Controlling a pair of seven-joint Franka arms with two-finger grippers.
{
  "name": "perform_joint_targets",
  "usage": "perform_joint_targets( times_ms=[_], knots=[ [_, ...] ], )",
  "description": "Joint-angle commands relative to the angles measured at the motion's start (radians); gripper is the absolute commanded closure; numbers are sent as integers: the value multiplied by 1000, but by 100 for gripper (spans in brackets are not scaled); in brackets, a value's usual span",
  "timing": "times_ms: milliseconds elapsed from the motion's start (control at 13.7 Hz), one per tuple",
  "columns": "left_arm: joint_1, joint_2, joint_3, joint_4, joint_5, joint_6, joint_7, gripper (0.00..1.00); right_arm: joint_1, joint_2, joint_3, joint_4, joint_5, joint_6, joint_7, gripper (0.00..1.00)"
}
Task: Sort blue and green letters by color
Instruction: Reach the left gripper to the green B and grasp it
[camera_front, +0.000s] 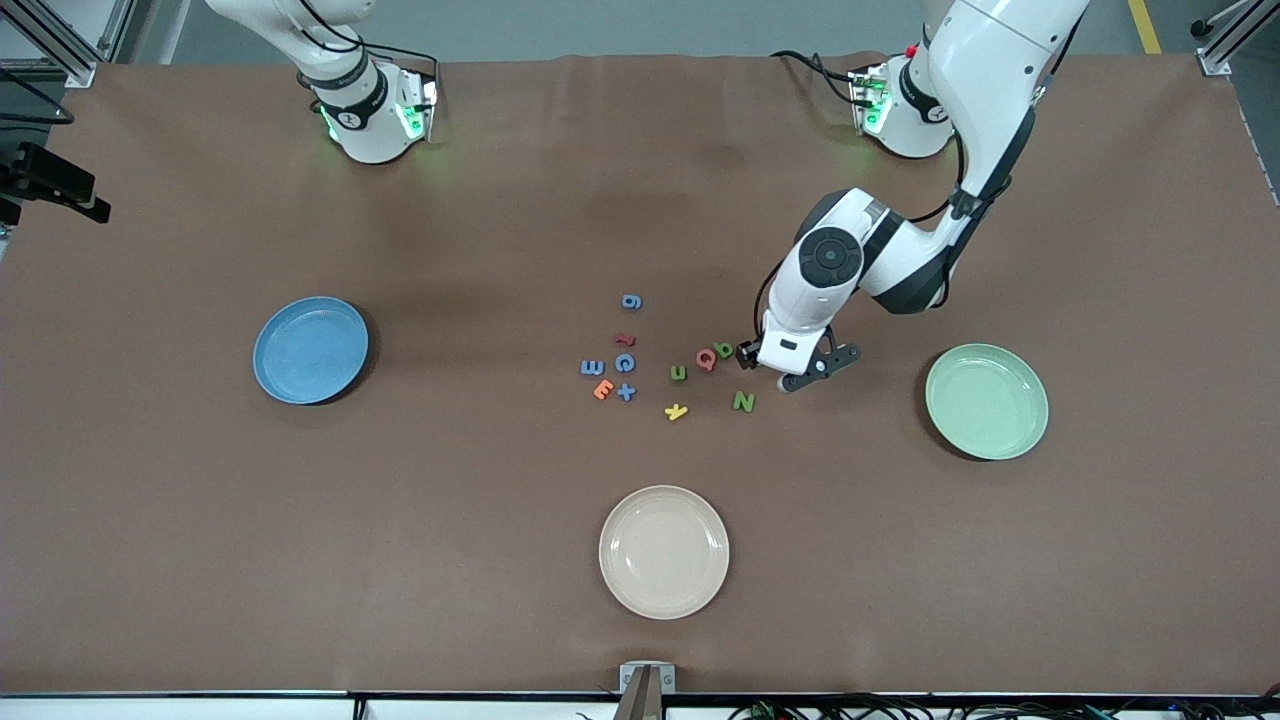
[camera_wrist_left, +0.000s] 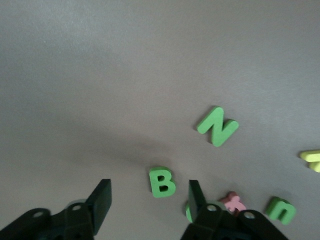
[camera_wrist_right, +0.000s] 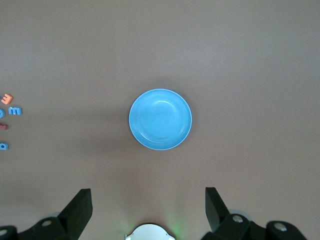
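Brown table cover (camera_front: 500, 520) carries a tight scatter of small letters at mid-table: blue 6 (camera_front: 631, 301), C (camera_front: 624, 362), m (camera_front: 591, 367) and + (camera_front: 626, 392) toward the right arm's end, green u (camera_front: 679, 373), b (camera_front: 724, 350) and N (camera_front: 743, 401) toward the left arm's end, with green B (camera_wrist_left: 162, 182) lying flat between the fingers of the left gripper (camera_wrist_left: 147, 200), jaws partly apart and not touching it. Around them sit blue plate (camera_front: 310, 350), green plate (camera_front: 986, 401) and cream plate (camera_front: 664, 551). Right gripper (camera_wrist_right: 147, 207) waits high over the blue plate, fingers spread wide.
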Motion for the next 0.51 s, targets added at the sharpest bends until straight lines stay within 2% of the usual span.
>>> perform_joint_targets(
  times_ms=[0, 438],
  knots=[
    [-12, 35, -1, 31, 36, 7, -59, 33, -2, -12, 0, -5, 4, -7, 0, 0],
    [-22, 89, -1, 56, 39, 7, -80, 40, 3, -5, 0, -15, 4, 17, 0, 0]
  ],
)
